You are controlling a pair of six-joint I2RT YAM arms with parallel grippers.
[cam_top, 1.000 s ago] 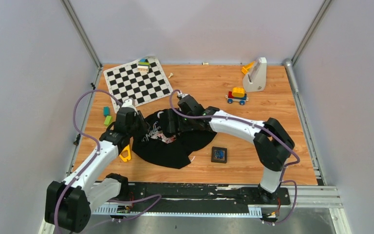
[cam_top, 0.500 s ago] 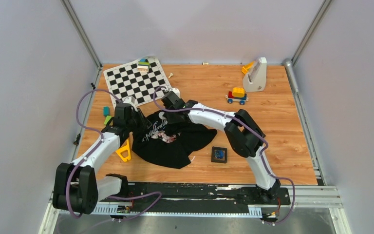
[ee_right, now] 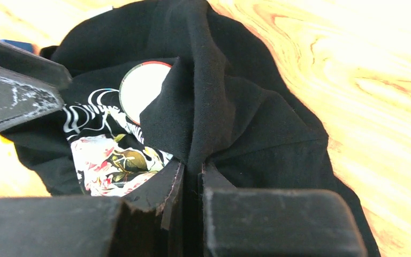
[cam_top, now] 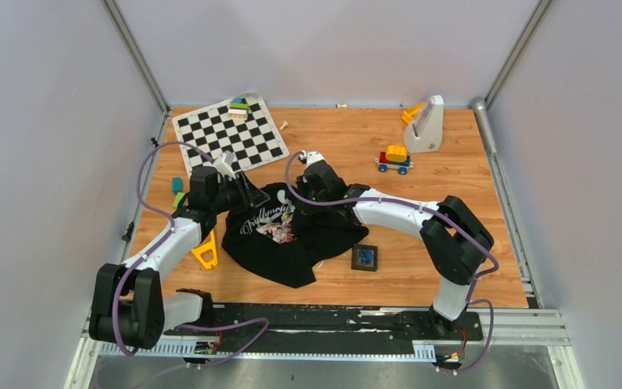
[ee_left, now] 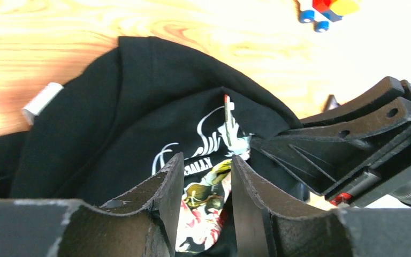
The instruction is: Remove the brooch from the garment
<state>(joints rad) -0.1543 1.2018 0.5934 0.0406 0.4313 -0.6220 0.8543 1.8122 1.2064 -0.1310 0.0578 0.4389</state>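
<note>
The shirt (cam_top: 279, 243) takes the middle of the worktop (cam_top: 348, 134), and both arms meet over its far half. The left tool (ee_left: 206, 166), fingers parted, faces the right tool (ee_right: 192, 171), pinched on a fold, with little room between them. By the left edge a yellow piece (cam_top: 207, 251) and two small blocks (cam_top: 178, 193) flank the left arm. The chequered mat (cam_top: 228, 138) fills the far-left corner; a white stand (cam_top: 427, 123) and a toy car (cam_top: 394, 159) sit far right. A black square tray (cam_top: 364, 257) lies just beside the shirt's right hem. Bare wood runs along the right and near edges.
</note>
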